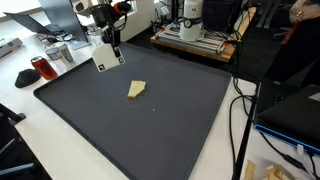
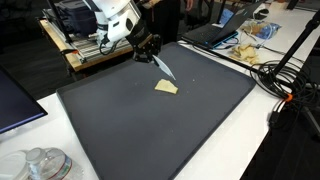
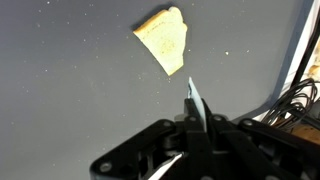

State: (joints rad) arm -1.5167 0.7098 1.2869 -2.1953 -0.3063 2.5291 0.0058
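Observation:
My gripper (image 1: 114, 44) is shut on a thin white flat card (image 1: 103, 58) and holds it above the far part of a dark mat (image 1: 150, 130). In an exterior view the card (image 2: 166, 69) shows almost edge-on, slanting down from the gripper (image 2: 150, 52). In the wrist view the card (image 3: 192, 98) is a thin sliver pinched between the fingers (image 3: 190, 128). A tan wedge-shaped piece (image 1: 136, 89) lies flat on the mat, a little ahead of the card's lower edge and apart from it. It also shows in the other exterior view (image 2: 166, 87) and in the wrist view (image 3: 165, 40).
A red mug (image 1: 42, 68) and metal tins (image 1: 60, 52) stand off the mat's corner. Glass jars (image 2: 40, 165) sit near the front. Cables (image 2: 285, 75), a laptop (image 2: 215, 30) and a snack bag (image 2: 250, 45) lie beside the mat. A wooden stand with equipment (image 1: 195, 35) is behind.

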